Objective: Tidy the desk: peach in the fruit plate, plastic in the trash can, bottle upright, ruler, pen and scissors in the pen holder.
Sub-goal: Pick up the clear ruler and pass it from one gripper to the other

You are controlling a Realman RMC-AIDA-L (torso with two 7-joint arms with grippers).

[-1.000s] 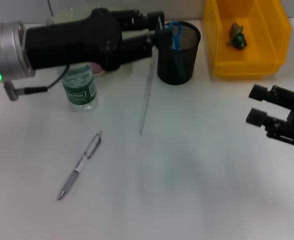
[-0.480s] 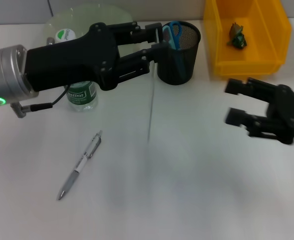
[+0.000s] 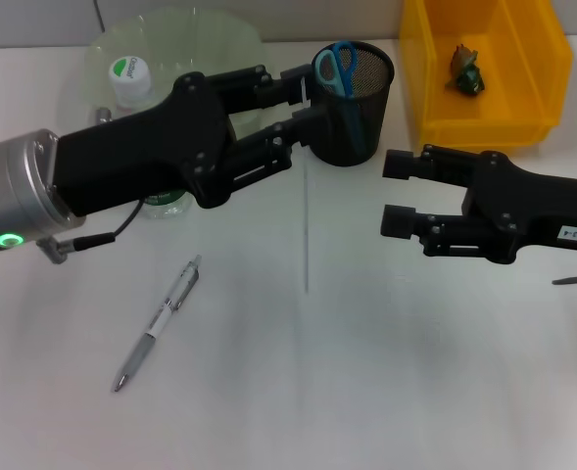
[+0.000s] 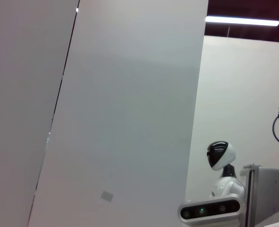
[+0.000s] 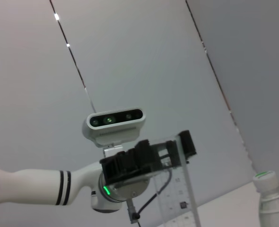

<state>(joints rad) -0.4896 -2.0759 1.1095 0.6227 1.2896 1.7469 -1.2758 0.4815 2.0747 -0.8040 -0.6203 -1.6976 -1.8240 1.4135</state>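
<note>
My left gripper (image 3: 303, 95) is shut on the top end of a clear ruler (image 3: 307, 230), which hangs edge-on in front of the black mesh pen holder (image 3: 359, 127). Blue scissors (image 3: 337, 67) stand in that holder. My right gripper (image 3: 394, 194) is open, level with the ruler and a short way to its right, not touching it. The right wrist view shows the ruler (image 5: 182, 198) held in the left gripper (image 5: 148, 158). A silver pen (image 3: 158, 325) lies on the desk at the front left. The bottle (image 3: 128, 73) stands upright behind my left arm. The peach is hidden.
A pale green fruit plate (image 3: 205, 29) sits at the back left. The yellow trash can (image 3: 435, 108) at the back right holds crumpled plastic (image 3: 467, 70). The left wrist view shows only walls and another robot (image 4: 220, 163).
My right gripper has moved left across the desk to near the ruler. My left arm has drawn back, uncovering the bottle's cap, and the ruler now hangs straight.
</note>
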